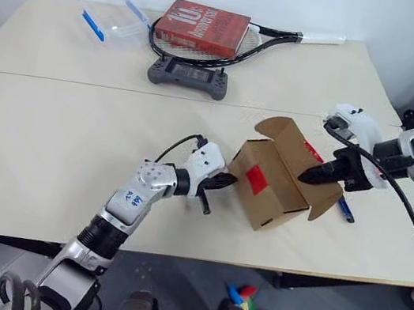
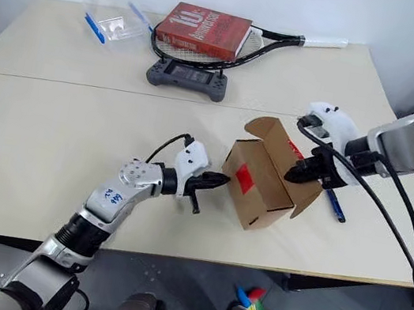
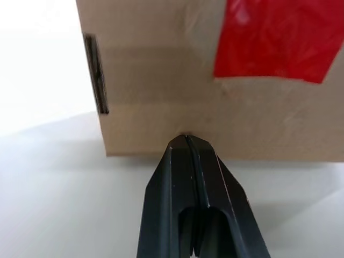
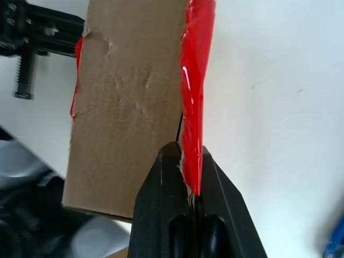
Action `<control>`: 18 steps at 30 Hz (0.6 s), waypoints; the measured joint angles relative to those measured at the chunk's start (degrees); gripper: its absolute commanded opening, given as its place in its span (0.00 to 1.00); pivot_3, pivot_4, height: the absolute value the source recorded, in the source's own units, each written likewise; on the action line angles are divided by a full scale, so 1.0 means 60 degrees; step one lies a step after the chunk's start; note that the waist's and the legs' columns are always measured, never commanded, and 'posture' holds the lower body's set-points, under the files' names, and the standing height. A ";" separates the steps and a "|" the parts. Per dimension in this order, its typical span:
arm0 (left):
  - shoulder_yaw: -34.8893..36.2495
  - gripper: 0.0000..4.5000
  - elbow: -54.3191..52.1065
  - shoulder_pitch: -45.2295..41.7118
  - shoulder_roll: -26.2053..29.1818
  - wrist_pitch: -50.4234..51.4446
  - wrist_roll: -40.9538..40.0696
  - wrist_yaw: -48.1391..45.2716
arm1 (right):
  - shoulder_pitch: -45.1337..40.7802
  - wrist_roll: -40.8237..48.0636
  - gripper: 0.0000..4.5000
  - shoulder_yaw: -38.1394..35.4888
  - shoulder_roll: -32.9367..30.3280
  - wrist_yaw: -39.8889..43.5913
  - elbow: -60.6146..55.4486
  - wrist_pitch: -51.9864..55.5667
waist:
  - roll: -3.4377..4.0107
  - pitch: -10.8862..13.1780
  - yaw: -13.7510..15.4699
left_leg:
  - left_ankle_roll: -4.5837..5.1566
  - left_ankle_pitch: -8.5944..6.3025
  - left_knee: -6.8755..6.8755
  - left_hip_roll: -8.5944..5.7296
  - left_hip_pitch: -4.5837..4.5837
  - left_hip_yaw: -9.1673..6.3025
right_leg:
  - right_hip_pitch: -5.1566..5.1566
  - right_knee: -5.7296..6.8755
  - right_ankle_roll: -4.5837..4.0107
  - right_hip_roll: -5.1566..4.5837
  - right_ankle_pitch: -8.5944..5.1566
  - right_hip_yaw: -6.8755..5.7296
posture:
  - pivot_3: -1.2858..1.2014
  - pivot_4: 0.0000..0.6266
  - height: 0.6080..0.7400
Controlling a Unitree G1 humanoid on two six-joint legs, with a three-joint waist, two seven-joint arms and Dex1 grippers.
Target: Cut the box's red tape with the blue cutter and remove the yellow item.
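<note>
The brown cardboard box (image 1: pixel 273 199) lies on the table right of centre, its flaps spread open. A square of red tape (image 1: pixel 256 180) sits on the side facing me. My left gripper (image 1: pixel 228 181) is shut and empty, its tip against the box's left end below a small slot (image 3: pixel 97 75). My right gripper (image 1: pixel 308 175) is shut on the edge of the box's right flap (image 4: pixel 129 107), where a strip of red tape (image 4: pixel 194 97) runs. The blue cutter (image 1: pixel 346 209) lies on the table just right of the box, under my right arm. The yellow item lies on the floor.
At the back of the table stand a clear container with blue clips (image 1: pixel 114 20), a red book (image 1: pixel 203 27) on a racket (image 1: pixel 276 35), and a grey controller (image 1: pixel 188 77). The table's front edge runs close below the box.
</note>
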 measured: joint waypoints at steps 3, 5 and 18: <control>0.0058 0.00 -0.0142 0.0015 0.0078 0.0223 0.0009 0.0104 | 0.0209 0.0400 0.01 -0.0319 0.0101 -0.0765 -0.0547 0.0000 | -0.0001 0.0000 -0.0004 | 0.0000 0.0000 0.0003 0.0000 0.0000 0.0000 | 0.0000 0.0003 0.0000 0.0000 0.0000 0.0000 | 0.52 0.24 1.00; 0.0072 0.00 -0.0278 0.0077 0.0139 0.0341 0.0010 0.0129 | 0.0335 0.0836 0.01 -0.0512 0.0143 -0.1341 -0.0792 0.0000 | -0.0001 -0.0001 -0.0014 | 0.0000 0.0000 0.0005 0.0001 0.0001 0.0000 | -0.0001 0.0007 -0.0001 0.0000 0.0000 0.0000 | 0.52 0.24 1.00; 0.0089 0.00 -0.1480 0.0145 0.1536 0.1417 -0.0322 -0.0787 | 0.1028 0.3894 0.01 -0.1558 0.0421 -0.4755 -0.1343 -0.0001 | -0.0010 0.0002 -0.0035 | 0.0000 0.0000 0.0009 0.0008 -0.0009 0.0002 | -0.0028 0.0028 -0.0006 0.0002 0.0000 0.0003 | 0.52 0.24 1.00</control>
